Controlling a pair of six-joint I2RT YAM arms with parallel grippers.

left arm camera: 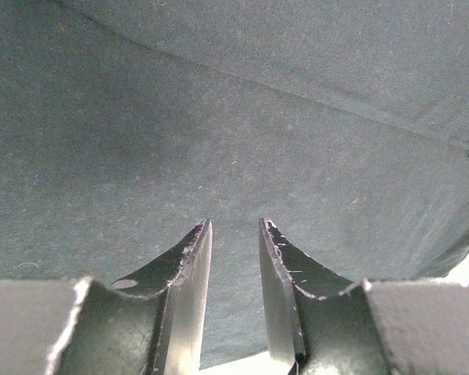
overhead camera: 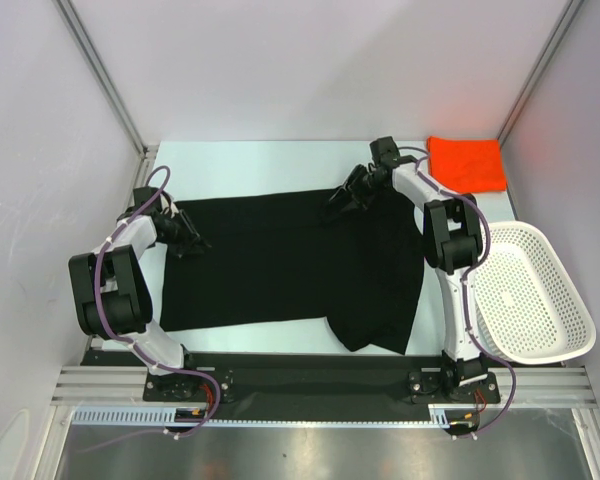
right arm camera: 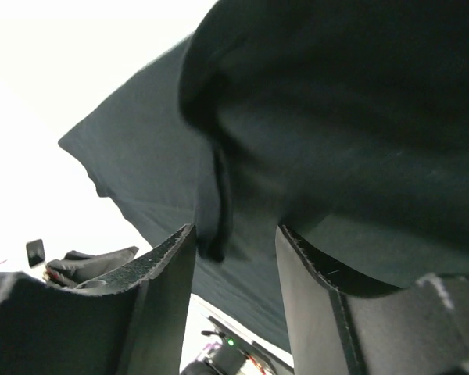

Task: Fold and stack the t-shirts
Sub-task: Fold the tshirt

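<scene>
Black t-shirt (overhead camera: 280, 262) could slip and fold crooked: I see left gripper (overhead camera: 193, 242) and right gripper (overhead camera: 339, 200) both half open, clamping nothing.

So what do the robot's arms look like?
Both the left arm and right arm are white tubes with chunky black joints. Purple cables loop along them. The left gripper and right gripper are black, with two flat pointed fingers, scuffed at the edges.
</scene>
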